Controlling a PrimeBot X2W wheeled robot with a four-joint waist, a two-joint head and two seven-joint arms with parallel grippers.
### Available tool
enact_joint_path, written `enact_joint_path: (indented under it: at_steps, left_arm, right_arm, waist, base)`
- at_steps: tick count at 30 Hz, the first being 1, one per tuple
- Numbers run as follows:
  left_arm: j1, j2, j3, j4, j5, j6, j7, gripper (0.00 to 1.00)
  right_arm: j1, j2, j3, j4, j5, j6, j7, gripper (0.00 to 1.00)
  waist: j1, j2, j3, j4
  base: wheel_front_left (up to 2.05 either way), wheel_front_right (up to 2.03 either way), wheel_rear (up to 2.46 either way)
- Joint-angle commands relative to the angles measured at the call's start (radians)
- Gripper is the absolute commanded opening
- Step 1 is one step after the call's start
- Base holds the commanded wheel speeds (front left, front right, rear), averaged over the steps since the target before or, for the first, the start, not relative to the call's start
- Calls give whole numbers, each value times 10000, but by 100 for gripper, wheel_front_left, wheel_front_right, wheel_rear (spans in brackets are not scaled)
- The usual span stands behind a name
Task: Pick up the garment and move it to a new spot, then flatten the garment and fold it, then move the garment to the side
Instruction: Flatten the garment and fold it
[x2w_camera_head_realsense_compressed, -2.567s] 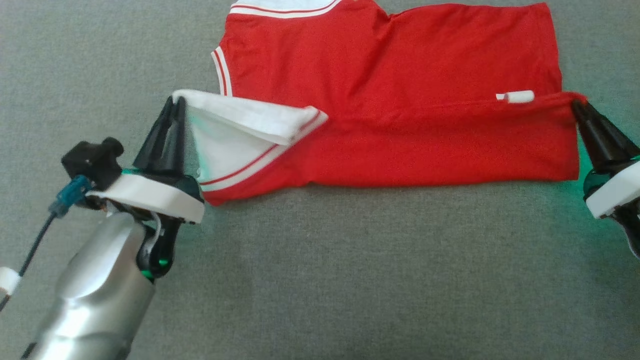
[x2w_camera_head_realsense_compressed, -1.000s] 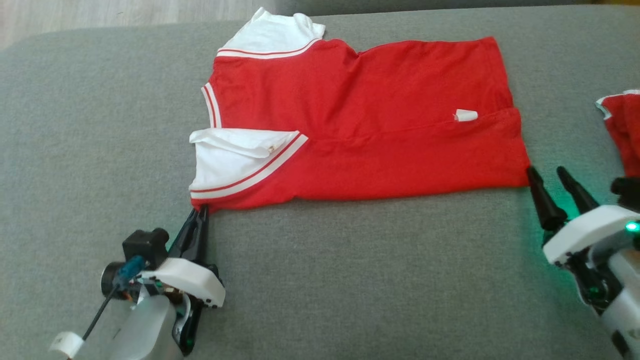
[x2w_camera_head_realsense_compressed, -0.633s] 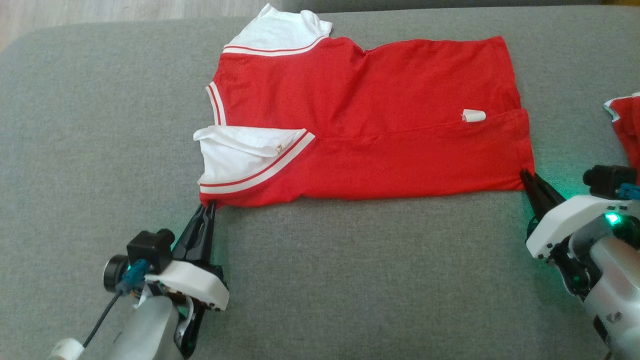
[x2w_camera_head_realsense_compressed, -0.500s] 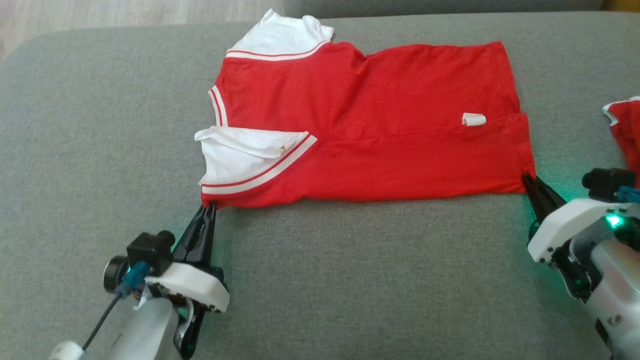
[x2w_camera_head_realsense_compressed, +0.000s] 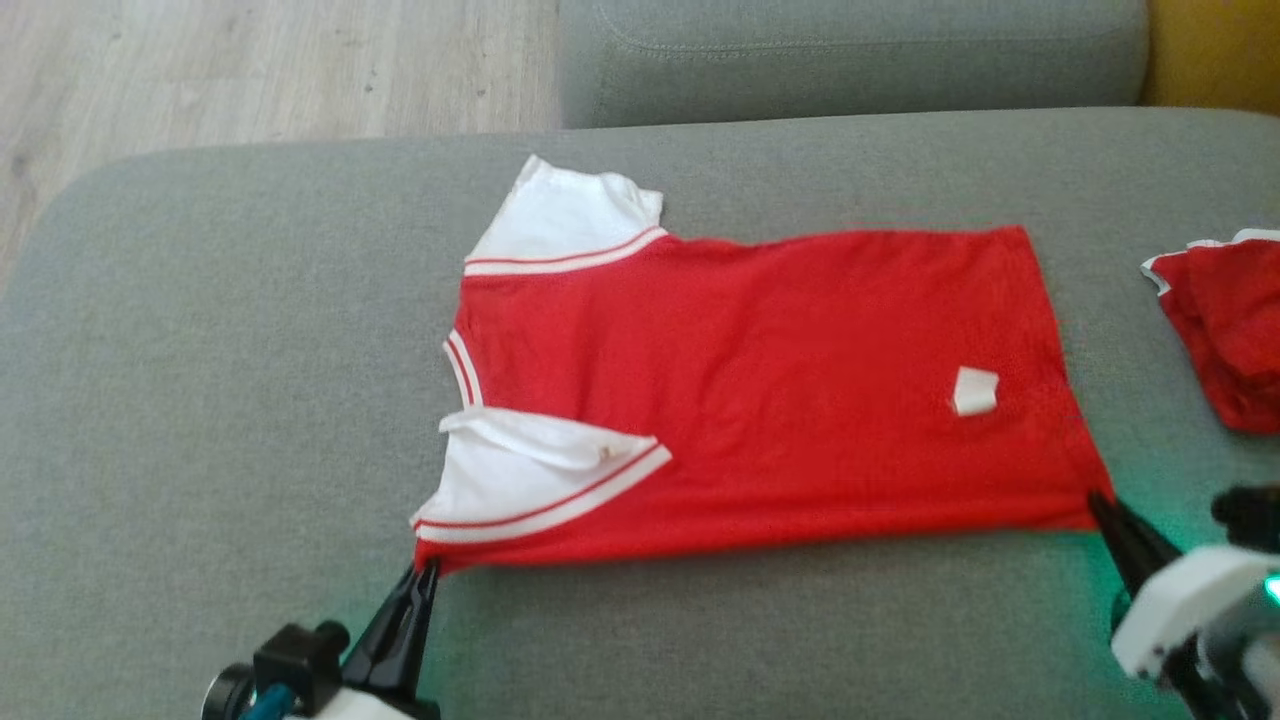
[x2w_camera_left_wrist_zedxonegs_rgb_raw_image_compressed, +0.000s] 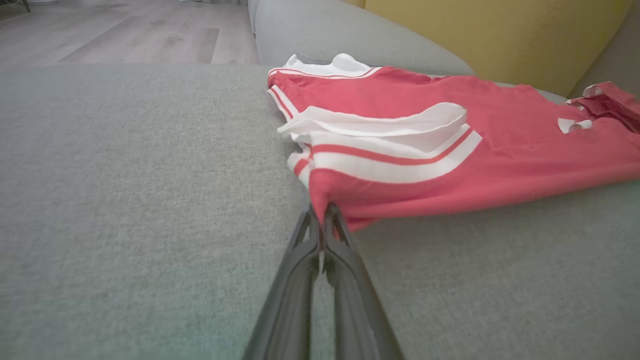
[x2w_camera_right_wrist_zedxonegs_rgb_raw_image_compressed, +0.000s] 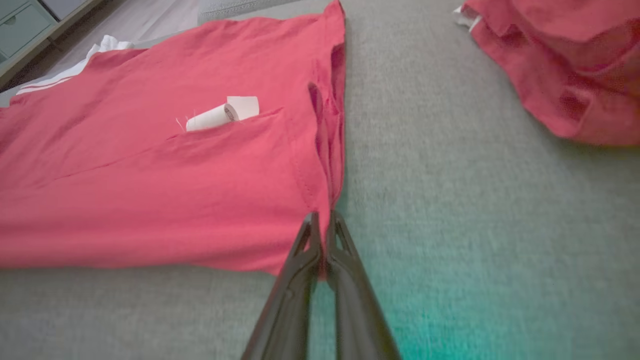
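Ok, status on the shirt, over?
Left gripper shut on shirt, near sleeve-side corner. Right gripper shut on near hem corner. Second red garment apart, to the right.

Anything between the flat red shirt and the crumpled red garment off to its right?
Nothing: a bare strip of grey cushion separates the shirt from the other garment, as the head and right wrist views show.
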Motion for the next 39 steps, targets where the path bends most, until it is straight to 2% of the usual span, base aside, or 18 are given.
enact_joint_path:
  at_steps: [1, 8, 15, 16, 17, 18, 19, 20, 21, 25, 29, 33, 39]
  left_arm:
    - [-38, 349, 342, -450, -104, 81, 35, 0]
    - [846, 485, 121, -1386, -82, 331, 441, 0]
    - [1181, 419, -13, -1640, -122, 530, 609, 0]
    - [1161, 406, -48, -1615, -106, 555, 666, 0]
    - [1128, 391, -77, -1574, -101, 569, 716, 0]
    - [1087, 359, -98, -1527, -118, 569, 748, 0]
    - [1046, 312, -118, -1481, -147, 572, 789, 0]
    - [1006, 265, -142, -1434, -167, 583, 833, 30]
    - [962, 230, -179, -1401, -172, 570, 837, 100]
    - [892, 92, -202, -1372, -267, 605, 800, 100]
    - [622, 260, -122, -1760, -187, 756, 967, 100]
    - [-396, 780, 61, -2495, -23, 739, 1626, 100]
    - [-3242, 1639, 254, -3081, 52, 301, 3142, 100]
  right_arm:
    - [455, -520, -178, -404, 102, 33, 16, 0]
    - [1790, -817, -1131, -1371, -331, 33, 309, 0]
    - [2529, -416, -2199, -2118, -1046, 33, 976, 0]
    - [2600, -340, -2336, -2201, -1147, 33, 1067, 8]
    - [2663, -262, -2471, -2287, -1255, 33, 1162, 39]
    - [2722, -179, -2611, -2377, -1361, 33, 1252, 100]
    - [2767, -106, -2783, -2459, -1499, 33, 1286, 100]
    - [2814, -33, -2933, -2543, -1653, 33, 1312, 100]
    - [2863, 63, -3067, -2635, -1779, 33, 1376, 100]
    - [3069, 387, -3525, -3170, -2246, 33, 1592, 100]
    - [3177, 639, -3926, -3892, -2654, 33, 1791, 100]
    - [3165, 805, -4232, -4634, -2969, 33, 2035, 100]
    - [2926, 939, -4478, -5495, -3262, 33, 2376, 100]
  waist:
    - [2, 0, -48, 28]
    - [2, 0, -125, -3]
    - [2, 0, -211, -67]
    - [2, 0, -215, -73]
    - [2, 0, -220, -78]
    - [2, 0, -228, -84]
    - [2, 0, -239, -96]
    - [2, 0, -260, -106]
    - [2, 0, -300, -119]
    - [2, 0, -479, -237]
    - [2, 0, -493, -461]
    - [2, 0, -217, -683]
    - [2, 0, 589, -1008]
  base:
    - [0, 0, 0]
    - [0, 0, 0]
    - [0, 0, 0]
    - [0, 0, 0]
    - [0, 0, 0]
    - [0, 0, 0]
    - [0, 0, 0]
    - [0, 0, 0]
    - [0, 0, 0]
    - [0, 0, 0]
    - [0, 0, 0]
    - [0, 0, 0]
    - [0, 0, 0]
